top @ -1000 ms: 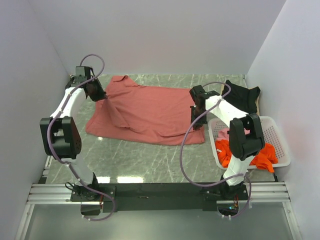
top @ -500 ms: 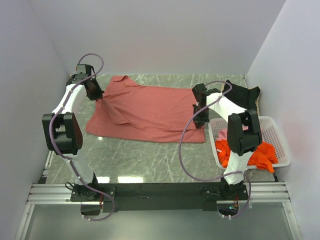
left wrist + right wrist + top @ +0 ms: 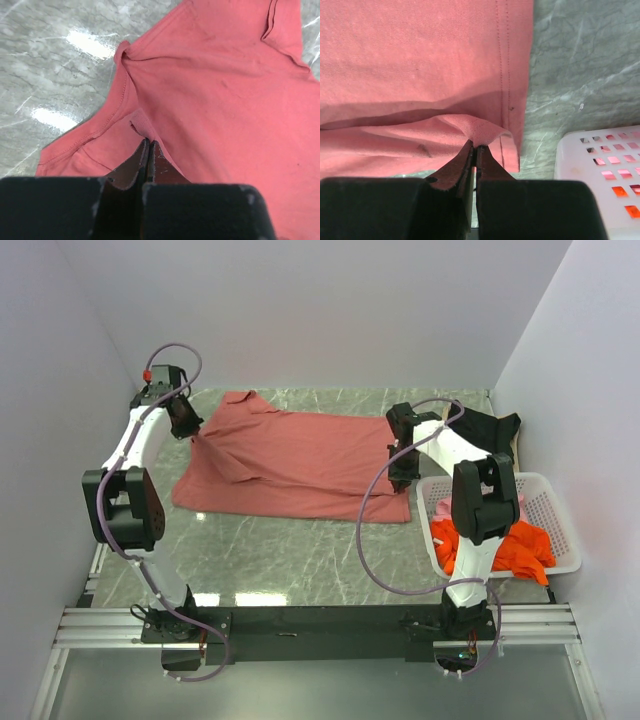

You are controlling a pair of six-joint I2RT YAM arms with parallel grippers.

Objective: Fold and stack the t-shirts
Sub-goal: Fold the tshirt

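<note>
The large brick-red t-shirt (image 3: 300,465) lies spread across the marble table, its collar at the back left. My left gripper (image 3: 192,432) is shut on a raised fold at the shirt's left side, and the left wrist view shows that pinched fold (image 3: 142,125) at the gripper (image 3: 148,143). My right gripper (image 3: 400,480) is shut on the hem at the shirt's right edge; the right wrist view shows the lifted hem fold (image 3: 485,131) at the gripper (image 3: 475,147). A black t-shirt (image 3: 487,430) lies at the back right. Orange (image 3: 505,550) and pink (image 3: 445,508) t-shirts sit in the basket.
A white lattice basket (image 3: 556,512) stands at the right, just beside the red shirt's hem, and its corner (image 3: 600,165) shows in the right wrist view. White walls close the table at left, back and right. Bare marble (image 3: 300,560) lies in front of the shirt.
My left gripper has drawn to the left, pulling its fold of the red shirt outward. My right gripper has shifted slightly back along the hem, still holding it.
</note>
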